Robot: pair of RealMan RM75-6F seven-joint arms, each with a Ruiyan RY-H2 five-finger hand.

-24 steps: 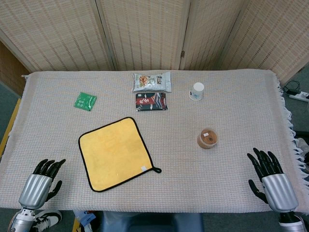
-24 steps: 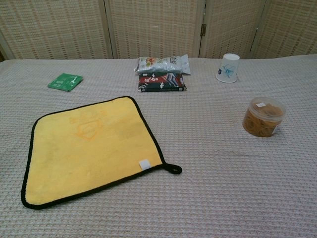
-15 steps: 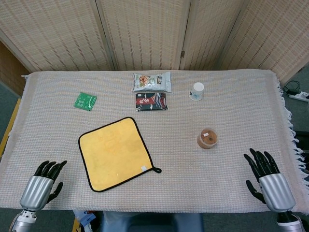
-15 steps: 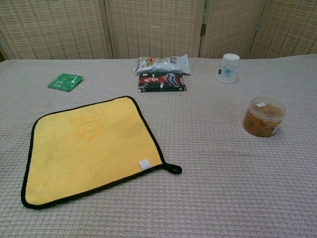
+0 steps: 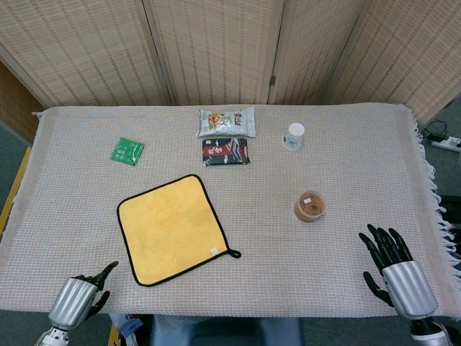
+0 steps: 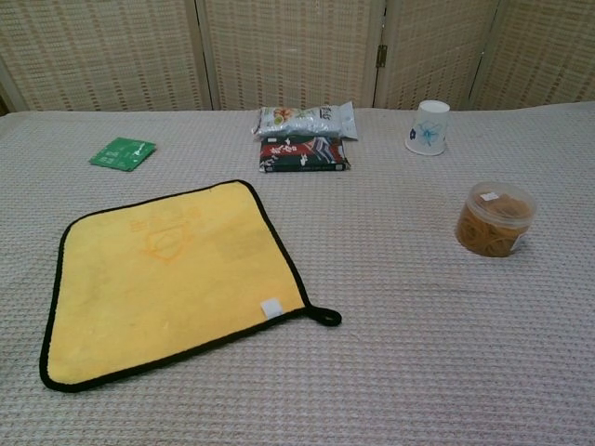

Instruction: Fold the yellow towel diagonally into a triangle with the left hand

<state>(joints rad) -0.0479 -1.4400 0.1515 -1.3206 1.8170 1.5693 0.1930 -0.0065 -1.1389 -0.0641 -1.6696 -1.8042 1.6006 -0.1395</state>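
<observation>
Left of the table's centre, the yellow towel (image 5: 173, 229) lies fully spread and flat, its loop corner pointing to about 4 o'clock, so by my reading no fold is begun and the whole diagonal fold is left. At about 7 o'clock from it, off the table's near edge, the left hand (image 5: 79, 297) holds nothing, its fingers partly curled. Well apart at about 4 o'clock, the right hand (image 5: 392, 270) is released, fingers spread.

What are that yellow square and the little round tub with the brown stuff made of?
The yellow towel looks like soft plush cloth, perhaps microfibre: matte, fuzzy, with a stitched black border and hanging loop. The round tub seems to be clear glossy plastic, since its brown contents show through the wall.
</observation>
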